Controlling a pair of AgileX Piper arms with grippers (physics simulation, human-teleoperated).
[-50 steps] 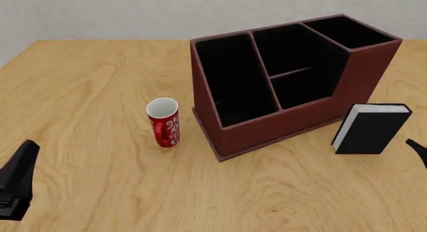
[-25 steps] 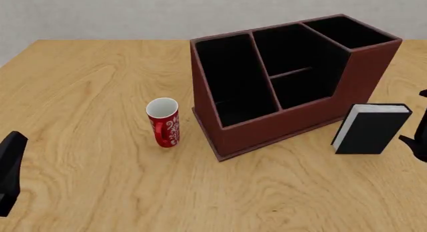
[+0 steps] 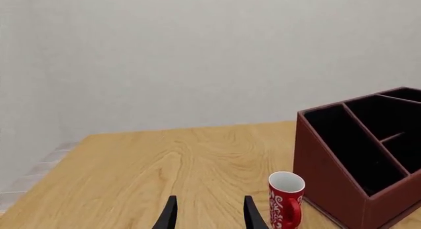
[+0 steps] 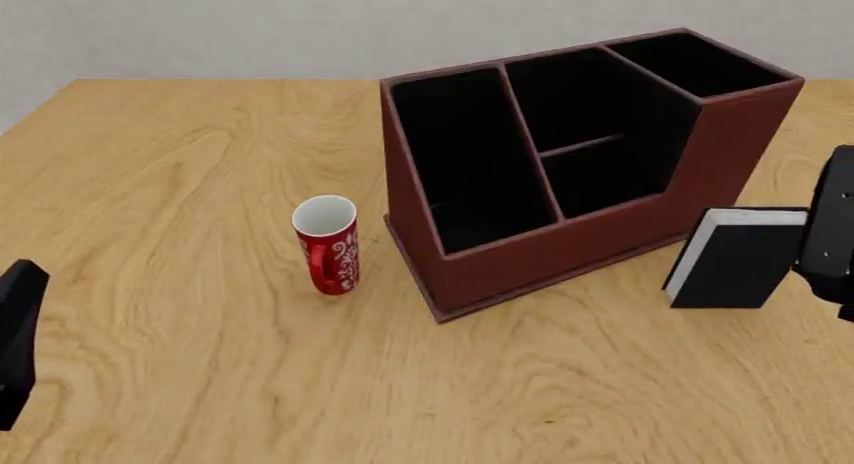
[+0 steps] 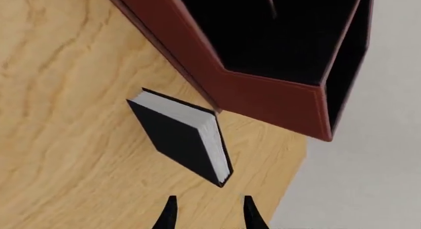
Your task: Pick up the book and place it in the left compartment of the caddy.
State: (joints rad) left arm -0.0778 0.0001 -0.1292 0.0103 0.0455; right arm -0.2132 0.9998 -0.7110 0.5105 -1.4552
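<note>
Table (image 4: pixel 200 184): a pale wooden top that carries everything; a grey wall stands at its far side.
Caddy (image 4: pixel 721 154): the biggest thing here, dark red-brown with sloped sides, sitting right of centre and turned a little askew to the table edge.
Left compartment (image 4: pixel 461 154): the long black-lined slot along the caddy's left wall, running near to far, with nothing visible in it.
Book (image 4: pixel 734 269): black, standing upright on the table just near the caddy's right near corner, apart from it. Its long axis is vertical, leaning slightly right; its broad black cover faces the near side and its white page edges show on top and down its left side.
Mug (image 4: pixel 327 244): red with white pattern, upright, just left of the caddy.
Right gripper (image 5: pixel 208 214): just right of the book, fingers apart, nothing between them.
Left gripper (image 3: pixel 208 216): near left edge, well apart from the mug, fingers apart and empty.
</note>
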